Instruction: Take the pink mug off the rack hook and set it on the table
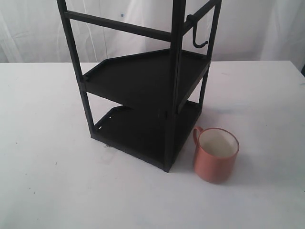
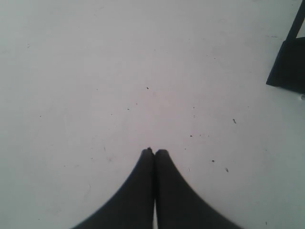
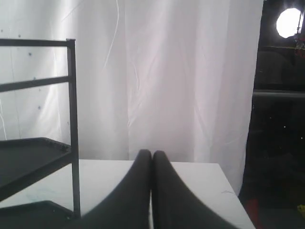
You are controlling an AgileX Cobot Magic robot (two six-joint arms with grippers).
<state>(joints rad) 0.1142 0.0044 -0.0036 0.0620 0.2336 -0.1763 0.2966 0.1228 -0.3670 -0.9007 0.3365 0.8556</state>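
Observation:
The pink mug (image 1: 215,154) stands upright on the white table (image 1: 47,181), just right of the black rack's front corner, its handle toward the rack. The rack hook (image 1: 198,37) hangs bare from a bar at the rack's upper right. Neither gripper shows in the exterior view. In the left wrist view my left gripper (image 2: 154,151) is shut with nothing in it, over speckled tabletop (image 2: 119,71). In the right wrist view my right gripper (image 3: 151,153) is shut and empty, above the table's far part (image 3: 200,176), with the rack (image 3: 71,124) off to one side. The mug is out of both wrist views.
The tall black shelf rack (image 1: 143,81) with two shelves stands mid-table. A corner of it (image 2: 289,67) shows in the left wrist view. White curtain (image 3: 167,71) hangs behind the table; a dark area with a lamp (image 3: 288,21) lies beyond the table's edge.

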